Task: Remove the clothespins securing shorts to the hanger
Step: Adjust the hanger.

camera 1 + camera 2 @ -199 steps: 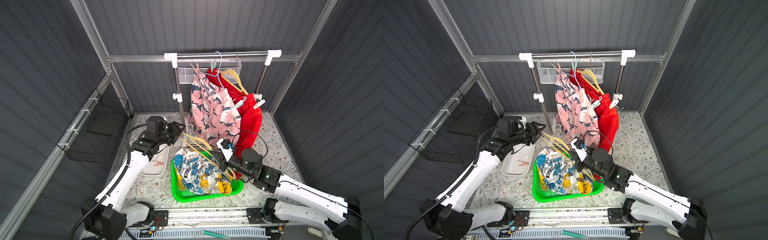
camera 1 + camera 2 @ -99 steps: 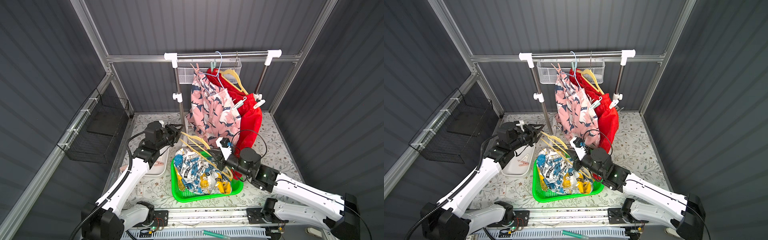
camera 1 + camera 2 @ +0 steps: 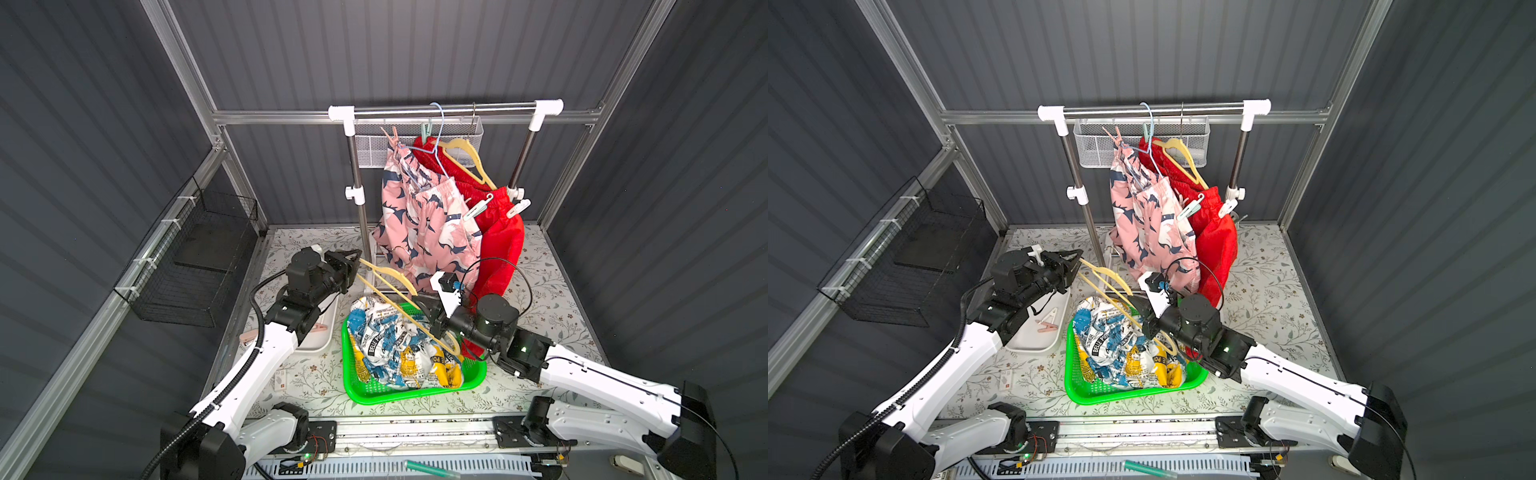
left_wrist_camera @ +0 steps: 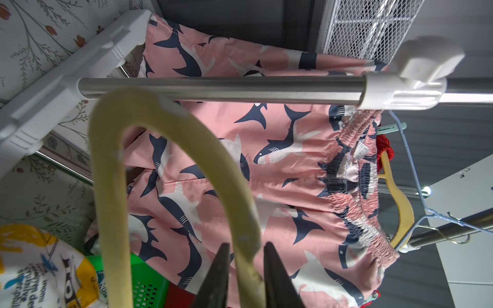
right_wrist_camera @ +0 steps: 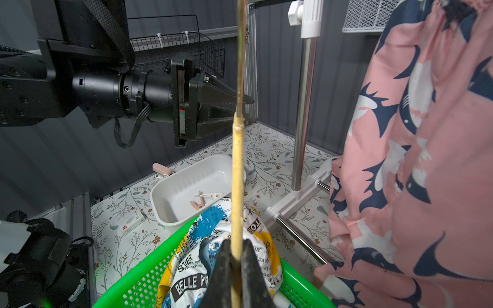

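A bare yellow hanger (image 3: 386,276) slants over the green basket (image 3: 415,395), where white printed shorts (image 3: 399,345) lie. My right gripper (image 5: 237,244) is shut on its lower arm. My left gripper (image 4: 245,248) is closing around its upper end, one finger on each side. Pink shorts (image 3: 424,224) and red shorts (image 3: 498,237) hang from the rail. A mint clothespin (image 3: 478,208) and a pink one (image 3: 392,135) grip the pink pair. A white clothespin (image 3: 517,206) grips the red pair.
A white tray (image 3: 320,345) left of the basket holds a pink clothespin (image 3: 1047,326). Another pink one (image 3: 247,337) lies on the floor beside it. The rack's steel post (image 3: 361,208) stands just behind the left gripper. A black wire basket (image 3: 199,266) hangs on the left wall.
My left arm turned its gripper at the hanger's upper end and its jaws narrowed around it. The right gripper kept its hold, shifting only slightly.
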### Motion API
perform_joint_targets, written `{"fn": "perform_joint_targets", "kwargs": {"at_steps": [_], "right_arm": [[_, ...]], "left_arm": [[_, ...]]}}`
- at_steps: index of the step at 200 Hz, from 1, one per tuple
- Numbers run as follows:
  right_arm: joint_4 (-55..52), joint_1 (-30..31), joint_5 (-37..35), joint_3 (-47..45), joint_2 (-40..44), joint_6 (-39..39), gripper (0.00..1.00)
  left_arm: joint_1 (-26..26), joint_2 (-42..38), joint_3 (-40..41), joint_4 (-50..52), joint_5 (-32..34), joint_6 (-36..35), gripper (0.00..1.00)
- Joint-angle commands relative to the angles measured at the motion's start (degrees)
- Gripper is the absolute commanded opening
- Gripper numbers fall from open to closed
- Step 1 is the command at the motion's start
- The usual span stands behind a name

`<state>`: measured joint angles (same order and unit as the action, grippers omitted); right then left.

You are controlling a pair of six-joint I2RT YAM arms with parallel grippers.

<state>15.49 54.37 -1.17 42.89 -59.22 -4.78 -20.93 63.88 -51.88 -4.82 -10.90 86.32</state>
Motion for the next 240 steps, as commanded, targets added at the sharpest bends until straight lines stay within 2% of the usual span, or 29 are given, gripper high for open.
{"fn": "perform_joint_targets", "kwargs": {"at_steps": [1,15,49,93,109,146,177,212,240], "right_arm": [[3.8,-0.2,1.2,-0.3,-0.4,-1.0,0.00],[4.5,-0.2,1.3,-0.4,-0.7,-1.3,0.00],[5.2,-0.1,1.8,-0.4,-1.8,-1.8,0.00],[5.9,-0.1,2.0,-0.8,-2.4,-2.0,0.01],[6.3,-0.2,2.0,-1.6,-2.1,-2.1,0.07],[7.5,-0.2,2.4,-4.1,-0.1,-2.3,0.29],[5.9,-0.5,2.5,-6.4,2.6,-2.3,0.35],[0.6,-1.8,3.3,-8.8,6.9,-1.2,0.35],[-3.8,-4.3,4.9,-10.7,11.1,-0.8,0.29]], "left_arm": [[0.3,0.2,0.7,-2.7,0.6,1.0,0.23],[0.3,0.2,0.9,-2.9,0.9,1.0,0.23],[0.3,0.0,1.2,-3.3,2.0,3.0,0.15],[0.3,-0.5,1.7,-2.9,3.4,3.5,0.09],[0.3,-0.9,1.9,-3.0,4.1,4.1,0.05],[0.3,-1.7,1.5,-3.0,4.9,5.6,0.02],[0.3,-2.4,0.7,-2.4,5.7,6.3,0.01],[0.3,-1.4,-1.2,-2.0,4.2,6.1,0.01],[0.4,-0.8,-2.3,-1.9,3.2,5.6,0.02]]}}
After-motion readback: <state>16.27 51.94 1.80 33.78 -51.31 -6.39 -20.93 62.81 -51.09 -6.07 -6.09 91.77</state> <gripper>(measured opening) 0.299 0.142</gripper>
